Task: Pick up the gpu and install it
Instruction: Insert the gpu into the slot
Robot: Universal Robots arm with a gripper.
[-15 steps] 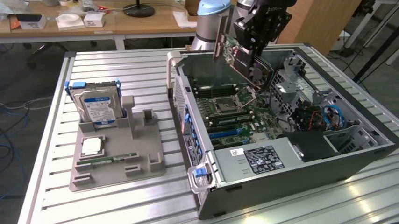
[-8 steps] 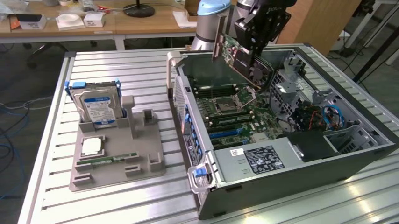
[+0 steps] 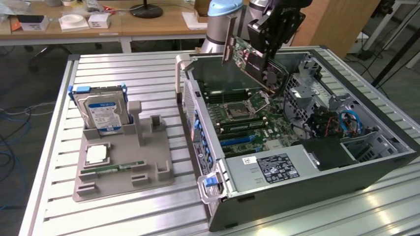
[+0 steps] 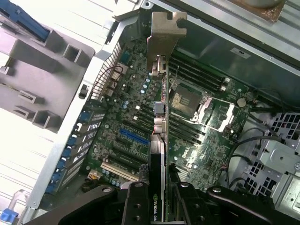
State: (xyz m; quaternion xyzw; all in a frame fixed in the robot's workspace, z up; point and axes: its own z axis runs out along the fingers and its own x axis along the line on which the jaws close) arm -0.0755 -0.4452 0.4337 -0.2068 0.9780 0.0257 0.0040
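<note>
Above slatted table [image 3: 118, 211], gpu [image 3: 246, 56] over case [image 3: 328, 191]

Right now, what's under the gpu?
The gpu hangs above the open case: motherboard, CPU socket and a blue slot show beneath. The strip of board right behind the card's edge is covered in the wrist view.

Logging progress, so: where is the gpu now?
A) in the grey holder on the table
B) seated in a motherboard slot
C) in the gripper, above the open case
C: the gripper is clamped on the gpu, which hangs tilted above the motherboard of the open case.
</note>
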